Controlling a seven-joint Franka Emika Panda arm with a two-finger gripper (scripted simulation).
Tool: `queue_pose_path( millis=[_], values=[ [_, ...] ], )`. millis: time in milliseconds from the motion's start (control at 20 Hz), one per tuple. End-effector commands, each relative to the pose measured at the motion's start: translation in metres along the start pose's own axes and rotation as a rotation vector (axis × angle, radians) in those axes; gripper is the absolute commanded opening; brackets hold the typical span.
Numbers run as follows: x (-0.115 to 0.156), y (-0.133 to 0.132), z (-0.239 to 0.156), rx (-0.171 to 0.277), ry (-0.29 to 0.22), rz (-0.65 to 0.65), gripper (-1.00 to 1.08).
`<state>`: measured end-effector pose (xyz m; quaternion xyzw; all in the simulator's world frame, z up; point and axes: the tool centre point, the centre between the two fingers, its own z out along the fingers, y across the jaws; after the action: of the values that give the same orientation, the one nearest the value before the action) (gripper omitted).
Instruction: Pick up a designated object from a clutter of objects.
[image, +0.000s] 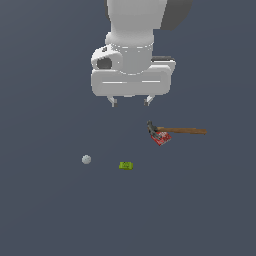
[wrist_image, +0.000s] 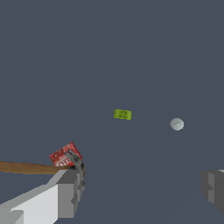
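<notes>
White two-fingered gripper (image: 131, 102) hung with its jaws spread wide, holding nothing.

Nearest in the exterior view lay the small green block (image: 126, 166) and the tiny pale grey ball (image: 86, 159); farther back, the brown-handled claw hammer (image: 176, 130) rested with its dark metal head over the small red flat box (image: 161, 138).

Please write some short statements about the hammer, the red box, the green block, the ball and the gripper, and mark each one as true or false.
1. The gripper holds the hammer. False: it is open, above the floor, holding nothing.
2. The hammer head lies on the red box. True.
3. The green block touches the ball. False: they lie apart.
4. The hammer handle points to the exterior view's right. True.
5. The ball is red. False: it is pale grey.
</notes>
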<state>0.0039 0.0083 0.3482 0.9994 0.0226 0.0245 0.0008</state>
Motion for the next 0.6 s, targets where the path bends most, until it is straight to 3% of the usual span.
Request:
queue_pose_path(
  millis=[0, 550],
  values=[
    [0.0, 0.0, 0.0, 0.0, 0.0, 0.0, 1.0],
    [0.002, 0.016, 0.006, 0.018, -0.006, 0.009, 1.0]
  ],
)
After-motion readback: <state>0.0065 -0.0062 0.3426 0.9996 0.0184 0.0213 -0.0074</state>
